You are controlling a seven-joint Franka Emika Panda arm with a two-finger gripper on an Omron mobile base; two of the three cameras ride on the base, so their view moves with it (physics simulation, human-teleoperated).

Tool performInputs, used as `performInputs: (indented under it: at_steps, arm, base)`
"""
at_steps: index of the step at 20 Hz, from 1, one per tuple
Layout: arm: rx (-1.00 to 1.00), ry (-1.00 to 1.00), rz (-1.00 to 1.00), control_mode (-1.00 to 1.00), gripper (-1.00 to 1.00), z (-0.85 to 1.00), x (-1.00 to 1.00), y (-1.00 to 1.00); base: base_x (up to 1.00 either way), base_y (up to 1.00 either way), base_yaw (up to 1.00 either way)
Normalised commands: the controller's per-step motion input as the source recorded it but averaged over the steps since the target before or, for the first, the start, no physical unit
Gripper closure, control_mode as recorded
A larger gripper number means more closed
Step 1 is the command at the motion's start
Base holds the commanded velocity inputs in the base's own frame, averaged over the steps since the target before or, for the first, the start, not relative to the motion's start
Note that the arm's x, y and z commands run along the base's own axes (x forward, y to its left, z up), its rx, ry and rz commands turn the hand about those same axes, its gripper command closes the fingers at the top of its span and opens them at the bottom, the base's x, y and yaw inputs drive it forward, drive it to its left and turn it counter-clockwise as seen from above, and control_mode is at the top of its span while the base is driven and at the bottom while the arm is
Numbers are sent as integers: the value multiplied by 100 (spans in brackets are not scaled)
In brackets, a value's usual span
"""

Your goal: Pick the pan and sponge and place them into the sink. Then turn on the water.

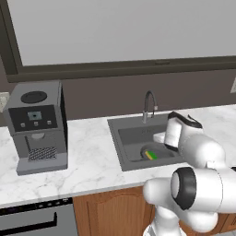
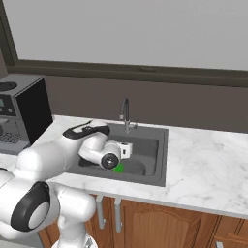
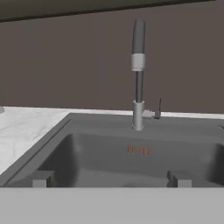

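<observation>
- Low in the hand view, fingers [image 3: 109, 179] spread wide, holding nothing, poised over the near side of the sink [image 3: 57, 131].
- Right of centre in the left base view, sponge [image 1: 151, 155] lying in the basin on the pan [image 1: 144, 150].
- Behind the basin, faucet [image 3: 138, 74] upright at centre frame.
- At far left of the left base view, coffee machine [image 1: 37, 126] standing on the marble surface [image 1: 87, 166], well apart from the sink.
</observation>
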Motion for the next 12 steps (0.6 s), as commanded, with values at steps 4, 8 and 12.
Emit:
performInputs:
  at_steps: [4,8,12]
  arm:
    - [0,0,0,-100,-100,31,-18,-14]
    - [0,-1,0,-100,-100,30,-18,-17]
    - [0,-1,0,-100,-100,28,-16,-17]
  base:
    - [0,0,0]
    - [0,0,0]
    - [0,0,0]
